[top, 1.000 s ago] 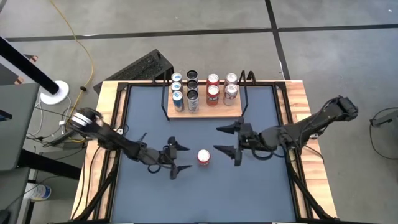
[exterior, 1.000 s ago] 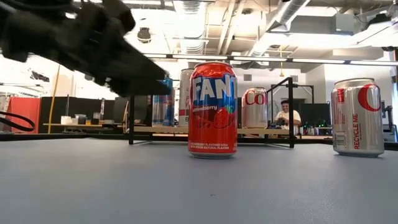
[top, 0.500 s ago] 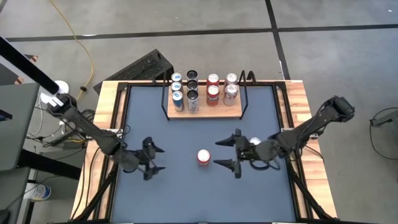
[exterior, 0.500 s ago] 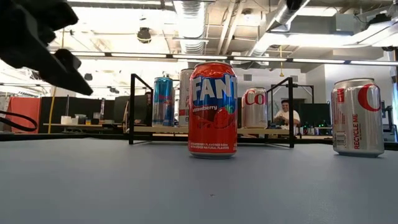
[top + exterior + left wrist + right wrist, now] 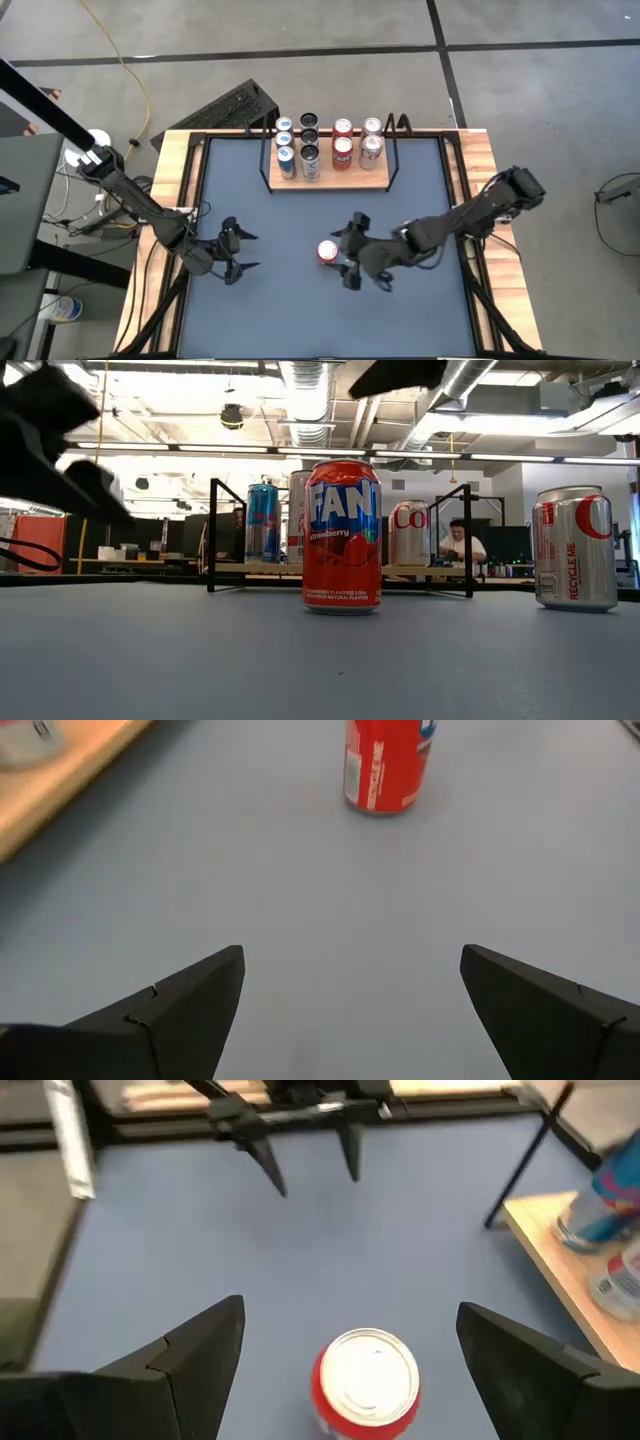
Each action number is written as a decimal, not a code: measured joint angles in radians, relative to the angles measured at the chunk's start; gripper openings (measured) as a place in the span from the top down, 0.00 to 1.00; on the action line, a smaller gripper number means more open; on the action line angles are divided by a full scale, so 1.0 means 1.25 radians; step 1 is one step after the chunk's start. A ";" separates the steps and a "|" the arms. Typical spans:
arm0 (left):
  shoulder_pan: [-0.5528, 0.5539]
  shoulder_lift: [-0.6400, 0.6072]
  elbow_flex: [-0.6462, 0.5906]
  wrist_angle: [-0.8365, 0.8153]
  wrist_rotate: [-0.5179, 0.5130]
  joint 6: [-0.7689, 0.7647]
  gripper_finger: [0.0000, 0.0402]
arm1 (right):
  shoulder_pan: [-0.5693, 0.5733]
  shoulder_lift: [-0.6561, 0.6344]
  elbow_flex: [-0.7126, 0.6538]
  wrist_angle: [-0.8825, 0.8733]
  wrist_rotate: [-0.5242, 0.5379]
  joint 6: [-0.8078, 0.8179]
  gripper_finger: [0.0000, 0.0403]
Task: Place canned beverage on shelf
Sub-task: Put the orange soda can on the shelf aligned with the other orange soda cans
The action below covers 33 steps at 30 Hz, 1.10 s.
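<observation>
near the middle of the dark-blue tabletop [image 5: 300, 310], a red fanta can [image 5: 327, 252] is standing upright, well apart from the shelf [image 5: 330, 180], which is carrying what look like ten cans. just beside the red fanta can, the right gripper [image 5: 349, 255] is hovering with fingers spread wide, holding nothing. off toward the table's left edge, the left gripper [image 5: 243, 252] is waiting, also spread and holding nothing.

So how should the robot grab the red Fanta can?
By its round side wall, near the middle. The red can stands upright and clear of the other can on the table, so a finger fits on either side. The right gripper, open, is beside it and could likely close from there. The left gripper waits farther off.
</observation>
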 joint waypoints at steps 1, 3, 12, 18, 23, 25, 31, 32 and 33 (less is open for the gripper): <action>0.000 0.000 -0.027 0.044 0.004 0.000 0.10 | -0.006 0.017 0.022 -0.034 0.000 0.007 0.13; 0.000 0.000 -0.077 0.141 0.022 0.004 0.10 | -0.018 0.049 0.066 -0.078 -0.005 0.017 0.13; 0.001 -0.005 -0.169 0.285 0.041 0.017 0.10 | -0.077 0.133 0.119 -0.177 -0.097 0.086 0.13; 0.001 -0.014 -0.169 0.279 0.037 0.037 0.10 | -0.080 0.131 0.120 -0.184 -0.094 0.097 0.13; 0.001 -0.014 -0.169 0.279 0.041 0.043 0.10 | -0.085 0.144 0.098 -0.156 -0.094 0.105 0.13; 0.001 -0.014 -0.169 0.279 0.041 0.043 0.10 | -0.088 0.157 0.086 -0.153 -0.104 0.113 0.13; 0.001 -0.014 -0.169 0.271 0.042 0.041 0.10 | -0.085 0.219 0.089 -0.129 -0.118 0.111 0.13; 0.001 -0.014 -0.169 0.271 0.042 0.038 0.10 | -0.085 0.225 0.088 -0.133 -0.120 0.111 0.13; 0.001 -0.014 -0.169 0.269 0.042 0.037 0.10 | -0.085 0.231 0.088 -0.136 -0.120 0.112 0.13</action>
